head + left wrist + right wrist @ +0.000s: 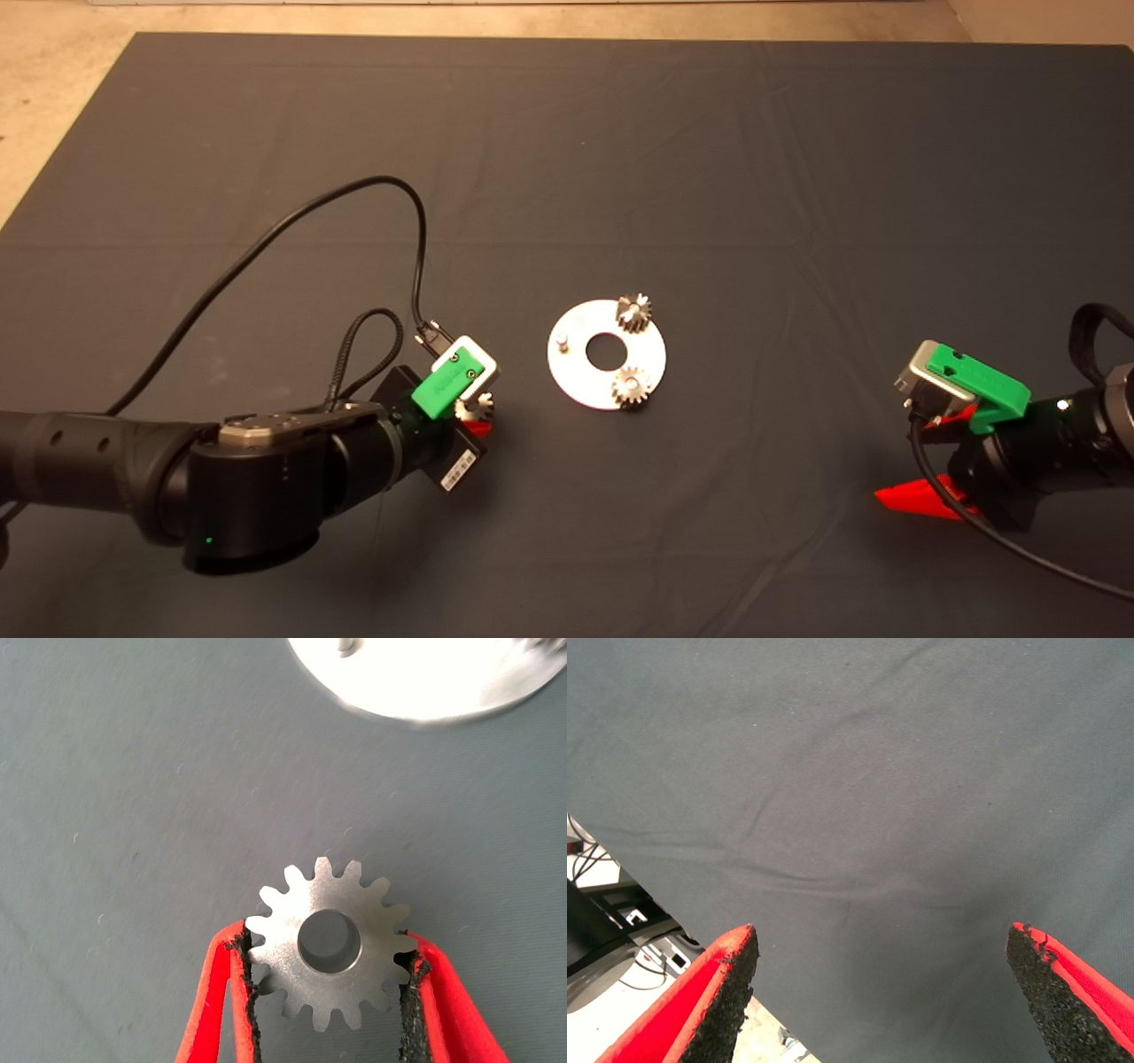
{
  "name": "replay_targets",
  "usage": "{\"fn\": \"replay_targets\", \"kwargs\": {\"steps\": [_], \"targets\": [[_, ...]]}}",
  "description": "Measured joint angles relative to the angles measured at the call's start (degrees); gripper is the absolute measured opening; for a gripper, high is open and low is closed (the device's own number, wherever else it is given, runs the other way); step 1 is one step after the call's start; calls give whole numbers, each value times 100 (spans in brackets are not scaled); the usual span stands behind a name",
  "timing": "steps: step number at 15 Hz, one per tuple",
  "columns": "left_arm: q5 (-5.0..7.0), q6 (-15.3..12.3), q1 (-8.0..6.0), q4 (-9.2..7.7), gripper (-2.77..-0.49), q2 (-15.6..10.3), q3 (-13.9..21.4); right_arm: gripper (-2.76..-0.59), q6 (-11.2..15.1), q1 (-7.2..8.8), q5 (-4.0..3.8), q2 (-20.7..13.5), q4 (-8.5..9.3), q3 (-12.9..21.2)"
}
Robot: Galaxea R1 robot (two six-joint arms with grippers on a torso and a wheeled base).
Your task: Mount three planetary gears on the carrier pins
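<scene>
The left gripper (472,415) clamps the third planetary gear (330,942) flat, left of the disc (576,381), whose one bare carrier pin (562,339) stands nearest it; the right gripper (926,461) waits open, far right.

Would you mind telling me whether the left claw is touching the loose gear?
Touching. The left wrist view shows both black pads pressed against opposite teeth of the gear, which the left claw grips short of the disc.

Dark grey wrinkled mat (709,133) covering the table, beige floor (53,106) beyond its far edge
</scene>
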Motion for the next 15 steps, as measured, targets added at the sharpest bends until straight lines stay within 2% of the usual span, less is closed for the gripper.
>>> {"fn": "replay_targets", "kwargs": {"steps": [2, 3, 4, 6, 9, 11, 13, 15], "targets": [[73, 4, -288, -177, -262, 110, -5, -129, 2, 2, 4, 0, -2, 1], [111, 4, -382, -185, -262, 159, -38, -129, 0, 2, 4, 2, -2, 1], [133, 9, -402, -198, -262, 233, -112, -129, 0, 2, 0, 0, -4, 1], [130, 37, -426, -444, -262, 389, -235, -129, 0, 2, 0, 2, -5, 1], [149, 312, -470, -733, -262, 702, -582, -129, 0, 2, 9, 2, -6, 12], [124, 362, -487, -767, -262, 885, -736, -129, -1, 2, 4, 0, -6, 12], [130, 380, -569, -807, -262, 954, -841, -129, -1, 2, -5, 0, -6, 12], [149, 382, -585, -809, -262, 978, -909, -129, -4, 2, 6, 2, -6, 12]]}}
